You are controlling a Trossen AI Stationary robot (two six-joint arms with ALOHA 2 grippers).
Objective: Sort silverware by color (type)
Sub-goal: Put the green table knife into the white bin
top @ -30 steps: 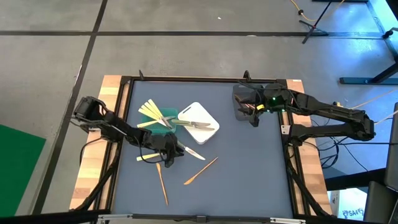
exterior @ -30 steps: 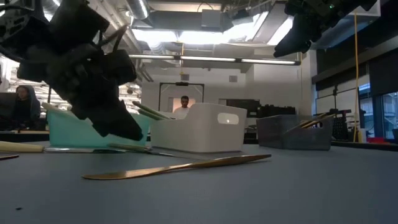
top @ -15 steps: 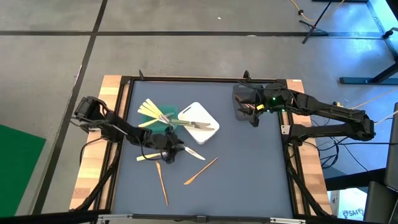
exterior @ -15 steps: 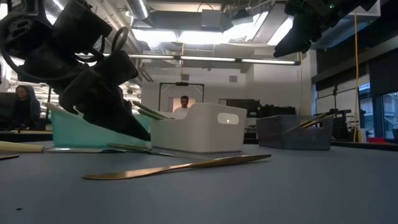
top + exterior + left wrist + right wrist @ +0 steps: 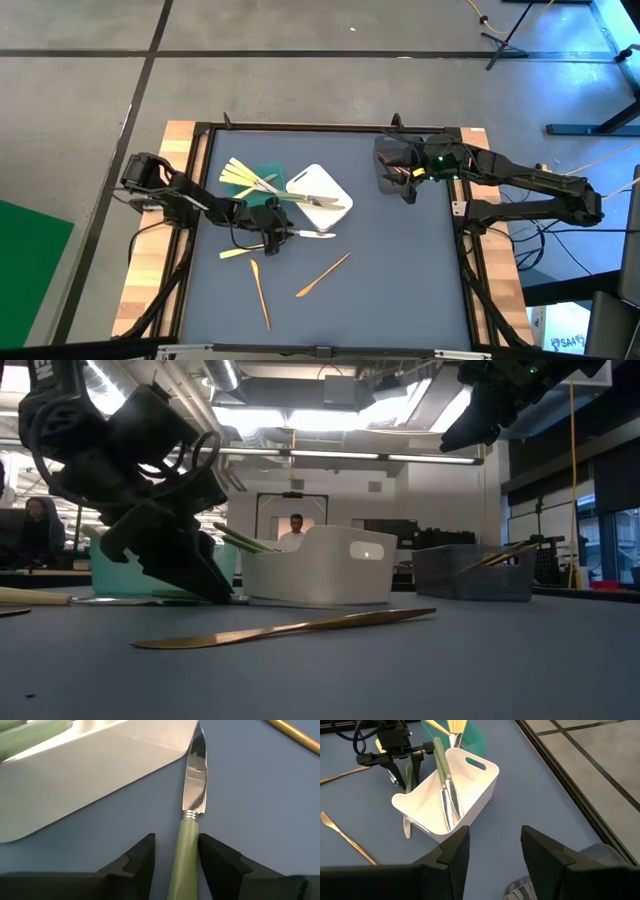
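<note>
A knife with a light green handle [image 5: 182,845] and silver blade [image 5: 195,780] lies flat on the table beside the white bin [image 5: 322,197]. My left gripper [image 5: 176,855] is low over it, open, one finger on each side of the handle. The white bin holds two more green-handled knives [image 5: 445,785]. Pale yellow utensils [image 5: 238,175] stick out of the green bin [image 5: 268,178]. Two orange-brown utensils [image 5: 323,273] [image 5: 260,290] and a yellow one [image 5: 237,252] lie on the table. My right gripper [image 5: 495,855] hangs open and empty above the grey bin [image 5: 392,163]. My left gripper comes at the knife's green handle [image 5: 185,827] slanting down, fingers along it. A gap shows beside one finger [image 5: 145,852]. The other finger [image 5: 212,855] stands right against the handle, and I cannot tell whether it touches. The knife lies on the table.
The three bins stand in a row across the far half of the table: green [image 5: 110,568], white [image 5: 325,565], grey [image 5: 470,572]. The near half holds only the loose utensils. A black frame [image 5: 330,128] rims the table. People show in the room beyond.
My left gripper has swung toward the table's far edge, closer to the white bin, and has rolled. The green-handled knife has turned with it: its blade end has swung toward the far side, and it now lies along the white bin's near wall.
</note>
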